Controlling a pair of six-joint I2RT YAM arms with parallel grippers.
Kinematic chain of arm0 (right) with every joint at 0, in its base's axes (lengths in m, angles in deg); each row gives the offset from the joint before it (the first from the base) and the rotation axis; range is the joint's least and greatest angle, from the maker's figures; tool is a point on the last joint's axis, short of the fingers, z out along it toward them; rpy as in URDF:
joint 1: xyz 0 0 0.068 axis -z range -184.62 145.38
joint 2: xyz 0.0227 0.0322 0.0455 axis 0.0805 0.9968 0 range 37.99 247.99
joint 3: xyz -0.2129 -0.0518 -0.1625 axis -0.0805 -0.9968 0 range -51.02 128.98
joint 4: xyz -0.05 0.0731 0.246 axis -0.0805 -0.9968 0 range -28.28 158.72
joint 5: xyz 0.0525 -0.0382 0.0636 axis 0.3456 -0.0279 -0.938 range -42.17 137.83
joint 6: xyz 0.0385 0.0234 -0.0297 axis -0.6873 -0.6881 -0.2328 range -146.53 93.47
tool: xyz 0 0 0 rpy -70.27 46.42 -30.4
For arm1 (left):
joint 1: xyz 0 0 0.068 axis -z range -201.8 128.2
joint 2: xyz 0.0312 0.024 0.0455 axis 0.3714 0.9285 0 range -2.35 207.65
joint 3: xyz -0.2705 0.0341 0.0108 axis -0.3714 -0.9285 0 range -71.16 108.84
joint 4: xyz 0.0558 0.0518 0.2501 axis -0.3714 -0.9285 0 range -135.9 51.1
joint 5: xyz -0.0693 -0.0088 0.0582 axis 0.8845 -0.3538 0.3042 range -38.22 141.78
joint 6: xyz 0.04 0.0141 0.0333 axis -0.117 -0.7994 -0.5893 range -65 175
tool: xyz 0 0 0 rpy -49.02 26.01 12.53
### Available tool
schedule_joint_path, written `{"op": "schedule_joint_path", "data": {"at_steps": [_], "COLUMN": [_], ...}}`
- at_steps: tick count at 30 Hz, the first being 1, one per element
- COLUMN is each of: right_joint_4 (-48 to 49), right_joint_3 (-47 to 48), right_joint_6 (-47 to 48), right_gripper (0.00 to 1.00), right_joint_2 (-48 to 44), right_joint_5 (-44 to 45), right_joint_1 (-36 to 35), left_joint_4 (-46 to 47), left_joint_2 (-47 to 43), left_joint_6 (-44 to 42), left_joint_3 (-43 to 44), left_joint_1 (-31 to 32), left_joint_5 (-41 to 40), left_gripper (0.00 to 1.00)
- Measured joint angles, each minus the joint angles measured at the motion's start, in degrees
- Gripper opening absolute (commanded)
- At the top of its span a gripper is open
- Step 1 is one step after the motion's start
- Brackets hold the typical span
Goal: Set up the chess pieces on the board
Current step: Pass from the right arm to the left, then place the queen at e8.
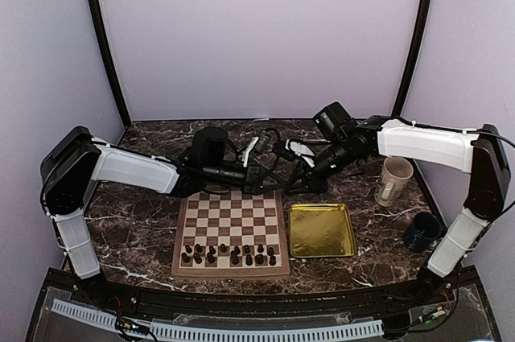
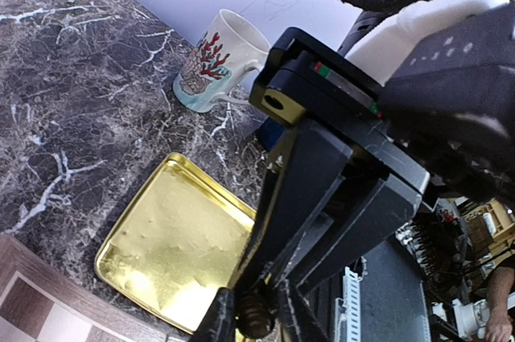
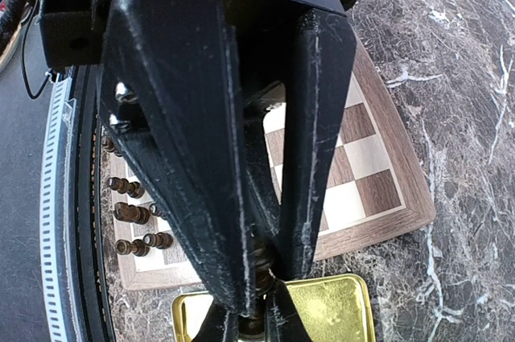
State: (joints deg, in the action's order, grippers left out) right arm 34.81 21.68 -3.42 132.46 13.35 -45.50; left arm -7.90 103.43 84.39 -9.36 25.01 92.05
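Note:
The board (image 1: 232, 197) lies at the table's middle, with several dark chess pieces (image 1: 229, 255) on its two near rows. My left gripper (image 1: 265, 171) and right gripper (image 1: 283, 169) meet tip to tip above the board's far right corner. In the left wrist view my left gripper (image 2: 256, 322) is closing on a dark ribbed chess piece (image 2: 256, 314), and the right gripper's fingers (image 2: 322, 197) close on it from above. In the right wrist view my right gripper (image 3: 248, 327) is shut on the same piece (image 3: 262, 265), whose other end sits between the left gripper's fingers (image 3: 314, 117).
A gold tray (image 1: 322, 229) lies right of the board; it also shows in the left wrist view (image 2: 177, 245) and the right wrist view (image 3: 338, 310). A white mug with a coral pattern (image 1: 393, 181) and a dark blue mug (image 1: 422, 231) stand at the right.

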Motion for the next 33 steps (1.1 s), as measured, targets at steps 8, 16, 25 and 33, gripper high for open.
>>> {"op": "schedule_joint_path", "data": {"at_steps": [8,16,25,33], "right_joint_4": [0.02,0.42,3.04,7.08], "right_joint_3": [0.0,-3.3,-13.92,-18.43], "right_joint_6": [-0.33,0.2,0.81,-0.52], "right_gripper": [0.26,0.38,0.38,0.37], "right_joint_2": [-0.07,-6.14,-15.26,-15.32], "right_joint_5": [0.07,0.39,0.09,2.49], "right_joint_1": [0.0,1.44,11.23,16.59], "left_joint_4": [-0.37,-11.87,-34.32,-52.41], "left_joint_2": [-0.02,-3.52,-16.61,-25.14], "left_joint_6": [-0.72,-7.91,-23.34,-30.05], "left_joint_3": [0.02,0.22,2.69,2.89], "left_joint_1": [0.0,-0.26,-0.46,0.79], "left_joint_5": [0.22,-4.04,-16.09,-23.87], "left_gripper": [0.15,0.15,0.14,0.14]}}
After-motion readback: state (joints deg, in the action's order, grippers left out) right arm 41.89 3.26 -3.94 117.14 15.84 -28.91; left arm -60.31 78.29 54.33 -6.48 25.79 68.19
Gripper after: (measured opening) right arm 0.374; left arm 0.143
